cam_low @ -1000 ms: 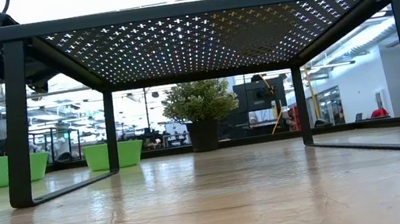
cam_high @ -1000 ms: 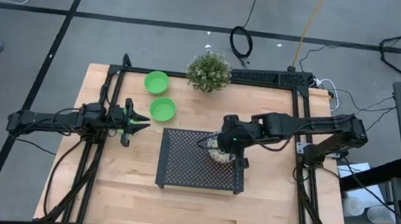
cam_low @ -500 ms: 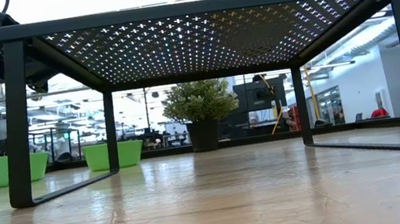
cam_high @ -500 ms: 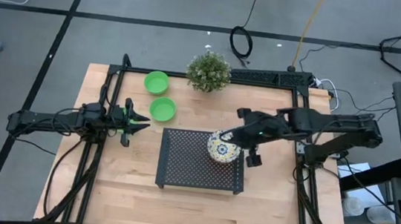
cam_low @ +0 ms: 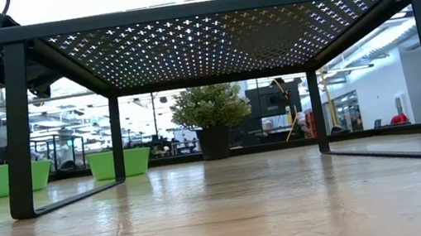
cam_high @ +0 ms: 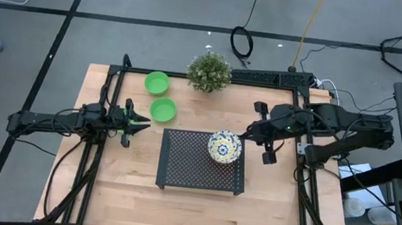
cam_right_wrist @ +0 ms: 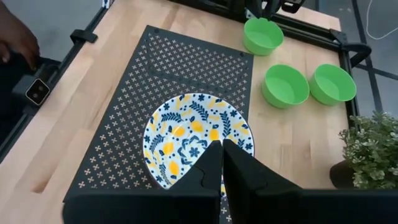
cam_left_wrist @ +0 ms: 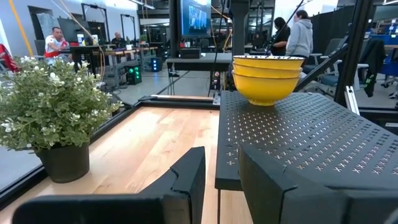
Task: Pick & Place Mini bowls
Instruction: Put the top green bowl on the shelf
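Pulled back off the floral bowl stack (cam_high: 224, 147), now clear of the perforated rack (cam_high: 180, 172) past its end away from the green bowls: right gripper (cam_high: 264, 141), fingers together. Stack sits on the rack's top near that edge, yellow outside, patterned inside. Three green bowls (cam_high: 162, 109) on the table beside the rack's other end, near the potted plant (cam_high: 209, 71). Left gripper (cam_high: 138, 123) just beside the green bowls, fingers apart.

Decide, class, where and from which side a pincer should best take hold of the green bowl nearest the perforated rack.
Probably the rim, from straight above. The green bowl stands upright and open-mouthed on the table, so one finger can go inside and one outside its thin wall. Its side facing the left pincer looks free; a second green bowl lies apart, toward the potted plant.
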`<control>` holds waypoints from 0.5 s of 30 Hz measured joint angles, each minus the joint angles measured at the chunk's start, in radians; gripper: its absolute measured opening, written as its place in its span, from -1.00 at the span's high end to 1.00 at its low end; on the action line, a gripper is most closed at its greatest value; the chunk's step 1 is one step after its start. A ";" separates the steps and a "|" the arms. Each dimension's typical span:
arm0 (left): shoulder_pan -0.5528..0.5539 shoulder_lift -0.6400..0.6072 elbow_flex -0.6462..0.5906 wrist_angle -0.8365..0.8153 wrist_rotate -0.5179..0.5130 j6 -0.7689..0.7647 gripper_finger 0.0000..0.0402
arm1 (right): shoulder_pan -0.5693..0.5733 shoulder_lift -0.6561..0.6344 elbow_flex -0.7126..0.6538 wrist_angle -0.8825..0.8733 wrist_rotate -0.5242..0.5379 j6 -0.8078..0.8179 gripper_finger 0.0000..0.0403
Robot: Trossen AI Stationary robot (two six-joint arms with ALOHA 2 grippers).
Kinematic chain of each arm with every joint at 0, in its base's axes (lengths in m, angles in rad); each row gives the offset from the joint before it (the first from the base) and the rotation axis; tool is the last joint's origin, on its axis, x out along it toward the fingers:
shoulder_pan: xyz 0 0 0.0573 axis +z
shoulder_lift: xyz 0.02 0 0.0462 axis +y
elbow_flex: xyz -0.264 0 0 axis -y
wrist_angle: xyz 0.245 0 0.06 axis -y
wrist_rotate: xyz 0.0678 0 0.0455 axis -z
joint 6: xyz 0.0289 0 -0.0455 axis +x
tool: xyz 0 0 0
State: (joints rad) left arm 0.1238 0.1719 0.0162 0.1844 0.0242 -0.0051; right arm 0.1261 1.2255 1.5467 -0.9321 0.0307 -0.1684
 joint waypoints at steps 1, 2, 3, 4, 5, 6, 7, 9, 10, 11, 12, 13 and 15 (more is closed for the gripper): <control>0.000 0.000 0.000 0.000 0.000 0.000 0.51 | 0.000 -0.004 0.000 0.000 0.000 0.000 1.00; 0.000 0.000 0.000 0.000 0.000 0.000 0.51 | 0.000 -0.006 0.000 0.000 0.000 0.000 1.00; 0.000 0.000 0.000 0.000 0.000 0.000 0.51 | 0.000 -0.007 0.000 0.000 0.000 0.000 1.00; 0.000 0.000 0.000 0.000 0.000 0.000 0.51 | 0.000 -0.007 0.000 0.000 0.000 0.000 1.00; 0.000 0.000 0.000 0.000 0.000 0.000 0.51 | 0.000 -0.006 -0.002 0.001 0.000 0.000 1.00; 0.000 0.000 0.000 0.000 0.000 0.000 0.51 | 0.000 -0.006 -0.010 0.007 0.000 0.000 1.00; 0.000 0.000 0.000 0.000 0.000 0.000 0.51 | 0.000 -0.007 -0.024 0.014 0.000 -0.001 1.00; 0.000 0.000 0.000 0.000 0.000 0.000 0.51 | 0.000 -0.020 -0.074 0.041 0.001 -0.015 1.00; 0.000 0.000 0.000 0.000 0.000 0.000 0.51 | -0.002 -0.029 -0.105 0.059 0.003 -0.028 1.00; 0.000 0.000 0.000 0.000 0.000 0.000 0.51 | -0.004 -0.040 -0.139 0.084 0.012 -0.041 1.00; 0.000 0.000 0.000 0.000 0.000 0.000 0.51 | -0.006 -0.054 -0.172 0.108 0.028 -0.050 1.00; 0.000 0.000 0.000 0.000 0.000 0.000 0.51 | -0.007 -0.071 -0.206 0.134 0.045 -0.056 1.00; 0.000 0.000 0.000 0.000 0.000 0.000 0.51 | -0.012 -0.112 -0.266 0.181 0.077 -0.058 1.00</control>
State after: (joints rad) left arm 0.1238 0.1719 0.0162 0.1844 0.0242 -0.0051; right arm 0.1137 1.1131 1.2810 -0.7508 0.1074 -0.2263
